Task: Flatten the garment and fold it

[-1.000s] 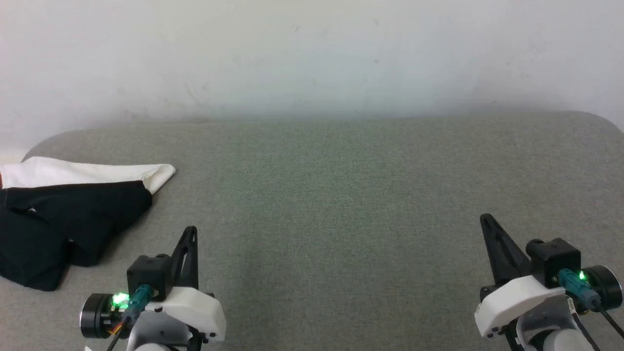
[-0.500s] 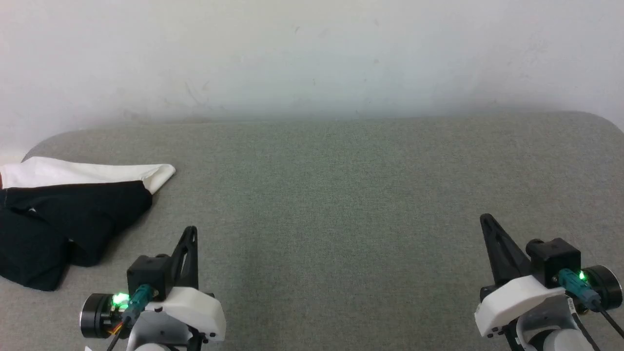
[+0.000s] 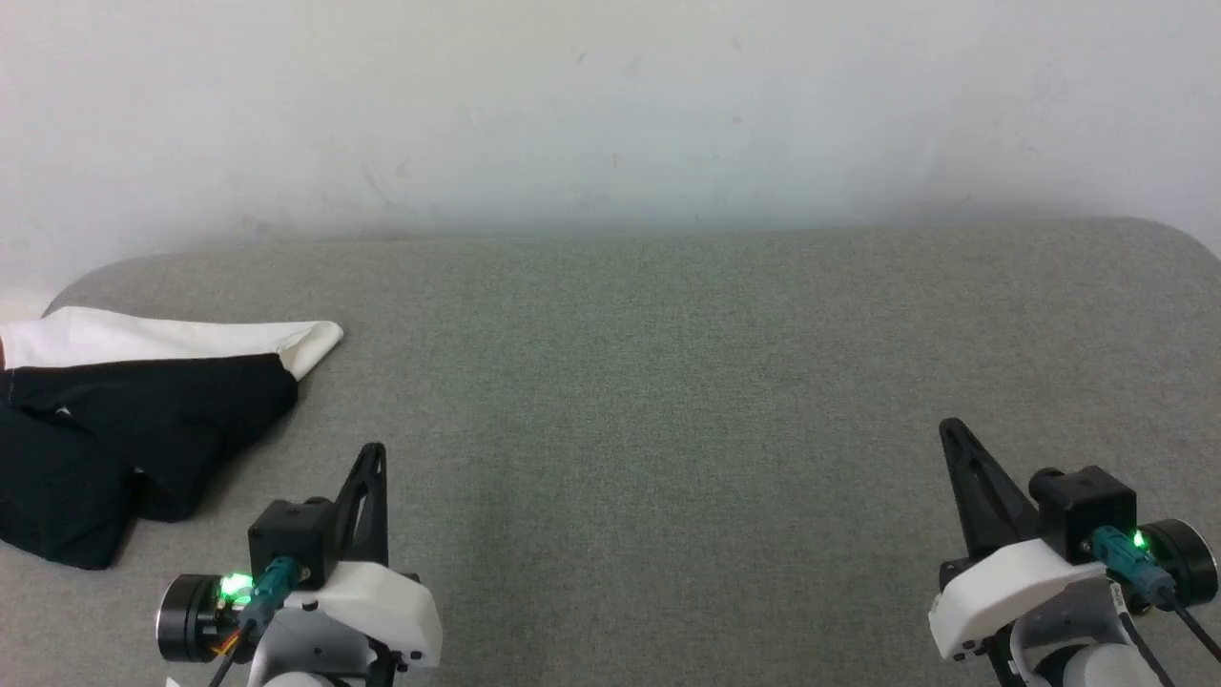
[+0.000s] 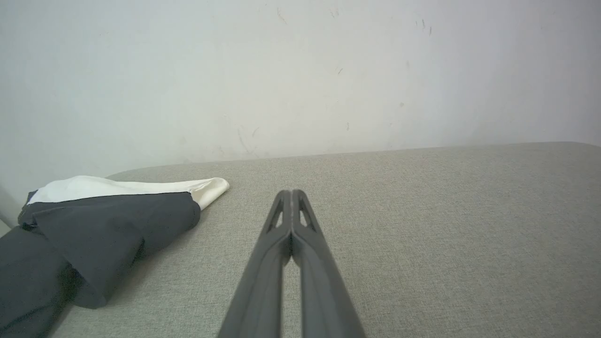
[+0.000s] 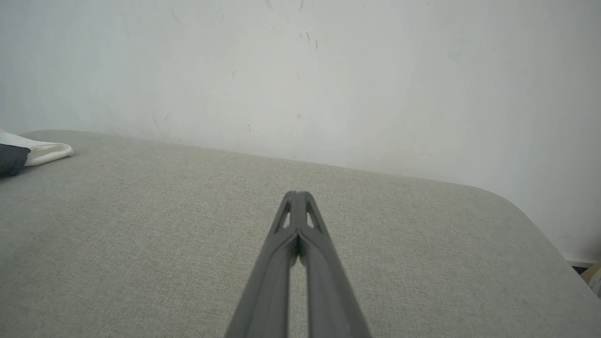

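At the lower left the left gripper [image 3: 374, 453] and at the lower right the right gripper [image 3: 950, 429] hang over the grey desk [image 3: 649, 382], fingers [image 4: 274, 249] pressed together and holding nothing. Farther back, the garment [image 3: 143, 420] lies crumpled at the left edge.

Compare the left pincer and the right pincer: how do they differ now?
The left pincer sits near the garment; the right pincer is far from it. In the head view the left pincer leans slightly right, the right pincer leans more, leftward. Both are shut and empty.
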